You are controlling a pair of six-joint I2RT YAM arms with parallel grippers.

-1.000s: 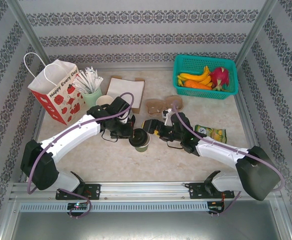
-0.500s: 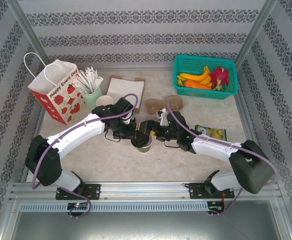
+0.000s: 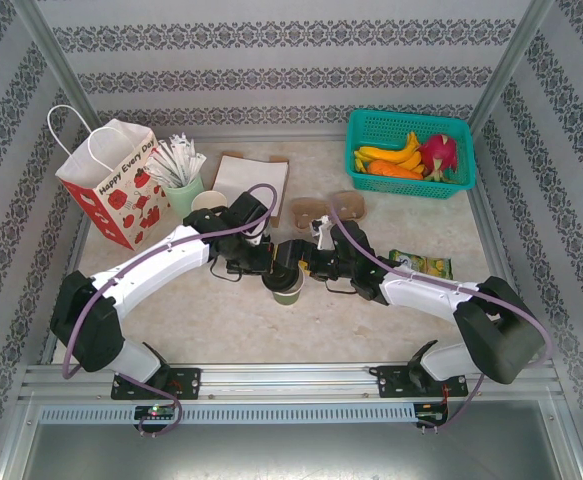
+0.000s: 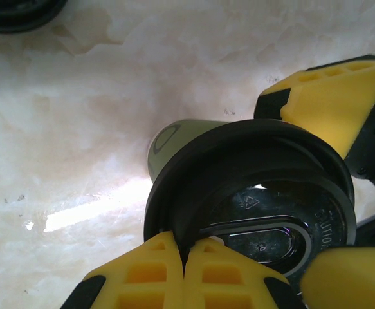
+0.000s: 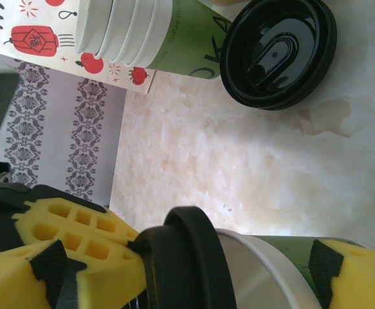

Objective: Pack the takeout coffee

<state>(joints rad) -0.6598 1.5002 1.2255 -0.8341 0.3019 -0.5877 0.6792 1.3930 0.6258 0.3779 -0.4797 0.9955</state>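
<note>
**Left arm.** The shoulder housing sits at the near left of the table point(image 3: 241, 325). The white links run up and to the right in a shallow bow, and the wrist is turned in toward the table's centre. The left gripper point(image 3: 270, 263) is closed. Its yellow fingers point(image 4: 145, 273) are pressed together, with the rim of a black lid point(image 4: 251, 161) nipped between the tips. This lid is held tilted over the takeout coffee cup point(image 3: 290, 293), not yet on it, and the left wrist view shows the cup's green side beneath it.

**Right arm.** The shoulder housing sits at the near right. The forearm lies low and runs left, and its wrist meets the left arm's wrist head-on at the same cup. The right gripper point(image 3: 308, 265) has its jaws spread wide, with a yellow pad on either side of the cup by the lid. Whether the pads bear on the cup cannot be told.

**Cup location.** The cup is at the centre of the table, between the two wrists and just in front of the brown cup carriers point(image 3: 326, 208). It is well apart from the red-and-white paper bag point(image 3: 111, 185) at the far left and from the teal basket point(image 3: 355, 150) at the far right.

**Other items.** In the right wrist view a spare lid point(image 5: 277, 51) lies flat on the table, touching a stack of cups point(image 5: 142, 29).
</note>
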